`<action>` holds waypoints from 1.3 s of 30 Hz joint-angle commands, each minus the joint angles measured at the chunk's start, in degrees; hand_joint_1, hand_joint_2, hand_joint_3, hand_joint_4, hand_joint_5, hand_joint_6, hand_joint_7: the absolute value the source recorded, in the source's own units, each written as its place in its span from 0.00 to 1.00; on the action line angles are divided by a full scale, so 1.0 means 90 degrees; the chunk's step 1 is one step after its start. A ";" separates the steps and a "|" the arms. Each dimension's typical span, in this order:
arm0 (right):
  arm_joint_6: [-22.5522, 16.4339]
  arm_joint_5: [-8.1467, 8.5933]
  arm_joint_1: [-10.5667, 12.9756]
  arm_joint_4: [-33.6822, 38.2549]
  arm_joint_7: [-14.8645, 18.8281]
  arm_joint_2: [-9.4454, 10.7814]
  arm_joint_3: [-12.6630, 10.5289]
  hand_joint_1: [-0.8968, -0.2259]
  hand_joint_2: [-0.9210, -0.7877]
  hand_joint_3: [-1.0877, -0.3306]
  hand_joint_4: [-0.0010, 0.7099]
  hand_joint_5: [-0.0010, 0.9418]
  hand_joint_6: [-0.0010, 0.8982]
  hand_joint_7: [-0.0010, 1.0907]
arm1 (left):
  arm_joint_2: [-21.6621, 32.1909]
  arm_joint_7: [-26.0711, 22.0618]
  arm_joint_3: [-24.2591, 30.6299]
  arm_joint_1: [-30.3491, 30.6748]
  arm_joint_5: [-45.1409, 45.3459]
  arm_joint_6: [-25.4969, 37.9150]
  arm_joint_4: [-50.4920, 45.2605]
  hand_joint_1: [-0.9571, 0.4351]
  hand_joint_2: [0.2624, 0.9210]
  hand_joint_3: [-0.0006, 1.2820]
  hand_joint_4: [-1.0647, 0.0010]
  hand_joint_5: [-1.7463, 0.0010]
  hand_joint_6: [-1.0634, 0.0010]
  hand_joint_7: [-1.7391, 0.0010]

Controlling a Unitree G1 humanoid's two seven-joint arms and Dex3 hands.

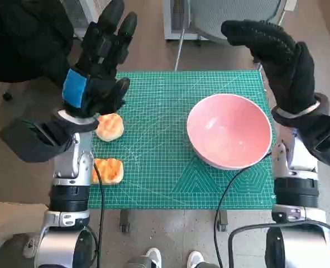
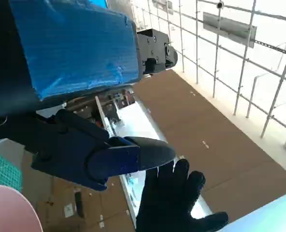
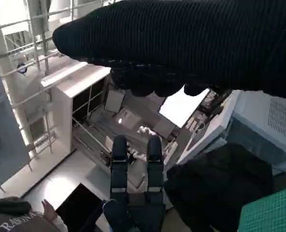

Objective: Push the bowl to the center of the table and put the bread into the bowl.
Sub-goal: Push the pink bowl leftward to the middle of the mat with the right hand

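Note:
A pink bowl (image 1: 230,130) stands upright on the right half of the green cutting mat (image 1: 170,167); its rim also shows as a pink edge (image 2: 7,210) in the left wrist view. Two golden bread pieces lie at the mat's left: one (image 1: 110,127) just below my left hand, the other (image 1: 108,171) nearer the front edge. My left hand (image 1: 97,61) is raised above the mat's left side, fingers spread, holding nothing. My right hand (image 1: 276,56) is lifted above the far right corner, beyond the bowl, fingers apart and empty. In the left wrist view the gloved right hand (image 2: 174,203) shows below.
A chair draped in black cloth stands at the far left; a person's hand (image 3: 48,210) shows in the right wrist view. A chair base (image 1: 220,19) stands beyond the table. A black cable (image 1: 226,195) hangs off the front edge. Feet (image 1: 173,259) show below.

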 commanded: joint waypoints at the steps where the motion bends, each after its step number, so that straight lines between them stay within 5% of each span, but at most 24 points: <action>1: 0.0012 -0.0025 0.0119 0.0026 0.0033 0.0013 0.0001 0.31 0.00 0.51 0.18 0.00 0.22 0.00 | 0.0010 0.0010 -0.0009 0.0092 0.0042 0.0009 -0.0110 0.23 1.00 0.38 0.95 0.99 1.00 0.84; 39: -0.0001 0.0062 0.0118 0.0225 0.0173 -0.0073 -0.0079 0.32 0.00 0.51 0.19 0.00 0.22 0.00 | 0.0056 -0.0112 -0.0038 0.0166 0.0191 -0.0145 -0.0013 0.22 1.00 0.38 0.94 1.00 1.00 0.83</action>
